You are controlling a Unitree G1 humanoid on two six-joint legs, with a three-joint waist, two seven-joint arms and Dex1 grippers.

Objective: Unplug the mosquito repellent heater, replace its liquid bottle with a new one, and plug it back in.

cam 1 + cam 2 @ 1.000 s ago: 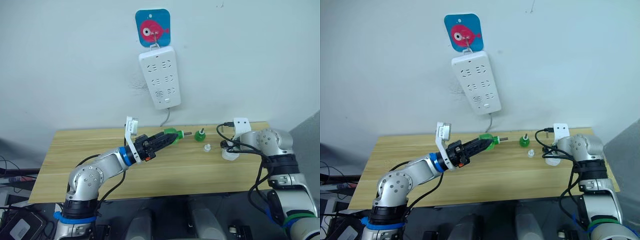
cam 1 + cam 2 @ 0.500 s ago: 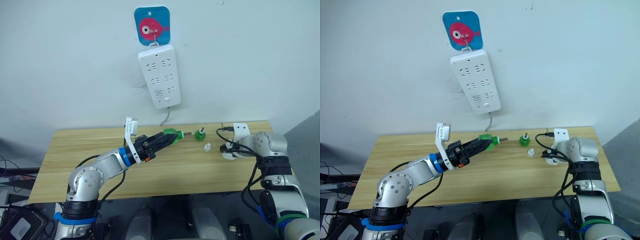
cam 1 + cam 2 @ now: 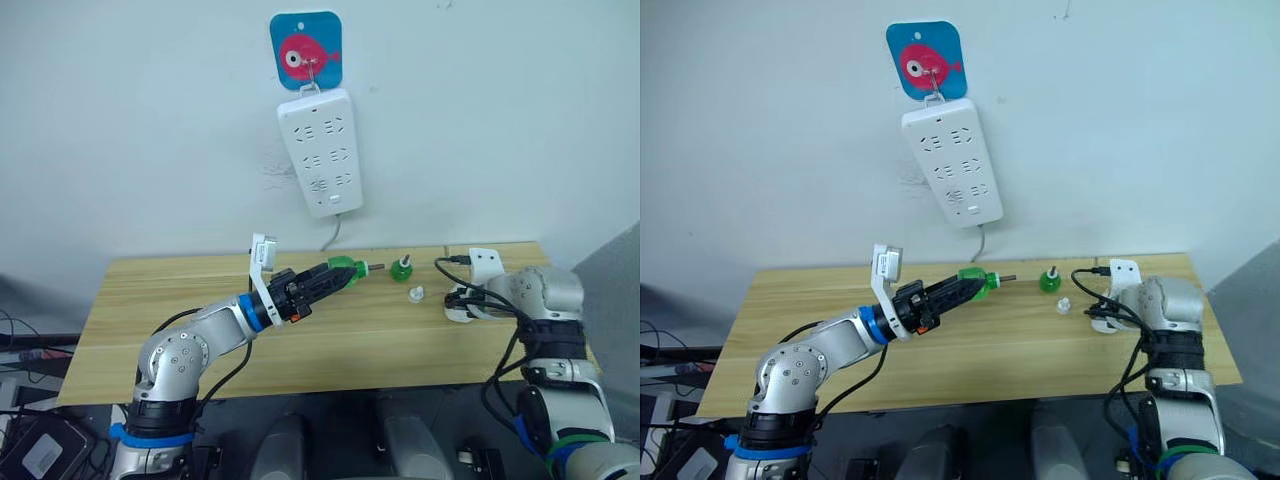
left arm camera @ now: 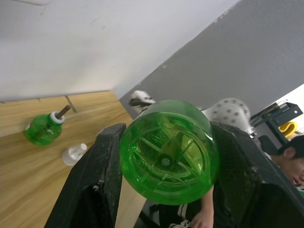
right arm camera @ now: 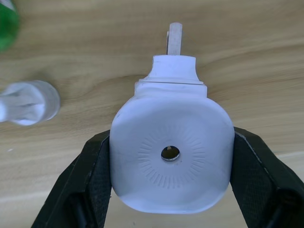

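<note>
White rounded plastic mosquito repellent heater, fist-shaped w/ small centre hole and a prong end pointing away from the wrist: clamped betw. both black fingers of the right gripper, low over the far right part of the light wooden table. Green translucent plastic liquid bottle, wick end fwd: held fast by the left gripper, fingers closed on its sides, raised above table mid-back. Key relation: bottle's long axis runs along the left fingers, wick tip aimed rightward toward the heater; heater lies well apart from that tip, further right and a bit lower. Heater's bottle socket face: can't tell its heading from these views. Judged next: the two held items must be brought together, neck lined up w/ socket; both arms about equally placed to close the gap. Betw. the two grippers on the table: second green bottle w/ wick standing, small white plastic cap just beside it, nearer the right gripper. White multi-socket power strip hangs on the wall above, under a blue fish hook plate.
</note>
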